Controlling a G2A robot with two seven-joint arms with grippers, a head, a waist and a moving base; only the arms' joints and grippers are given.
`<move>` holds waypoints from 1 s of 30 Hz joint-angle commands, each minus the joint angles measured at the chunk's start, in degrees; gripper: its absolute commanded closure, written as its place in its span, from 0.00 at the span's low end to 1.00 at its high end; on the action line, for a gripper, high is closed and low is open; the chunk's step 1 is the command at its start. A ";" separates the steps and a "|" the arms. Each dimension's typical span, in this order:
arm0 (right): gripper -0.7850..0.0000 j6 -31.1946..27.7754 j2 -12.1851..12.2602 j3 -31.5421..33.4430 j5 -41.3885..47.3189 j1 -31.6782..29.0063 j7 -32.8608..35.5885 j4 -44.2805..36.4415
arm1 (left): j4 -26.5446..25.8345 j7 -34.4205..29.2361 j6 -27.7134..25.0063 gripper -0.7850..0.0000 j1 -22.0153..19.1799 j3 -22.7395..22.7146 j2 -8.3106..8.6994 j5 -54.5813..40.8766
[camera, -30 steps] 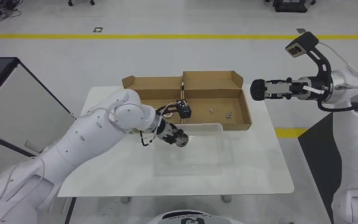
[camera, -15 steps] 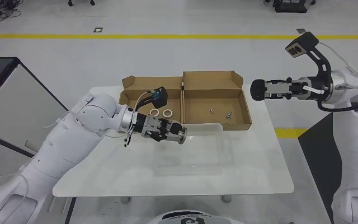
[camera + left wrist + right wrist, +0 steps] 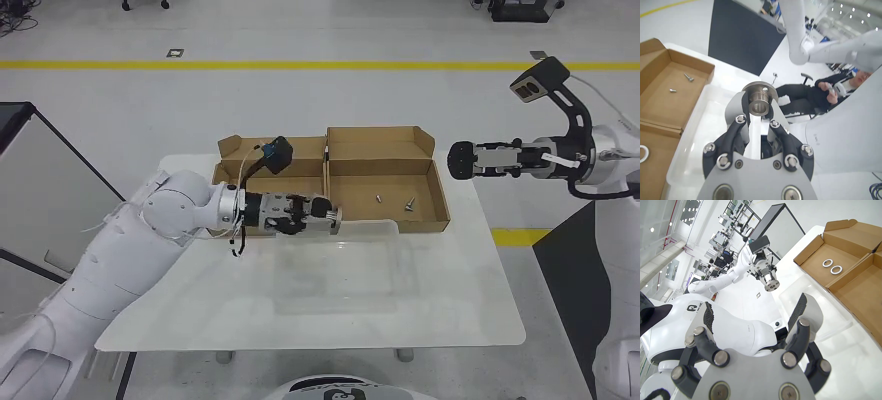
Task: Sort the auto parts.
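The left gripper (image 3: pixel 758 105) has its fingers clenched on a flanged metal hub (image 3: pixel 755 98), held in the air over the clear tray (image 3: pixel 392 229), just in front of the cardboard box (image 3: pixel 380 150). The right gripper (image 3: pixel 452 160) hangs well apart, fingers spread and empty. The hub is best lowered close to the box floor before release, clear of the rings (image 3: pixel 836 269) and screws (image 3: pixel 689 77).
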 commanded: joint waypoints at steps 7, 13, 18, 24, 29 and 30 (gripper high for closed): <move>0.00 0.00 0.00 0.00 0.00 0.00 0.00 0.00 | 3.06 9.29 -7.38 1.00 -0.24 -0.66 -1.83 -14.27; 0.00 0.00 0.00 0.00 0.00 0.00 0.00 0.00 | 3.27 6.34 -16.09 1.00 -0.27 -1.09 -2.50 -26.10; 0.00 0.00 0.00 0.00 0.00 0.00 0.00 0.00 | 1.56 2.95 -19.14 1.00 0.44 -2.17 -2.67 -36.53; 0.00 0.00 0.00 0.00 0.00 0.00 0.00 0.00 | -2.96 2.96 -19.16 1.00 2.59 -4.45 -2.55 -43.02; 0.00 0.00 0.00 0.00 0.00 0.00 0.00 0.00 | -6.18 2.95 -19.16 1.00 4.69 -6.38 -2.59 -48.06; 0.00 0.00 0.00 0.00 0.00 0.00 0.00 0.00 | -6.73 2.95 -19.16 1.00 5.11 -6.72 -2.62 -49.00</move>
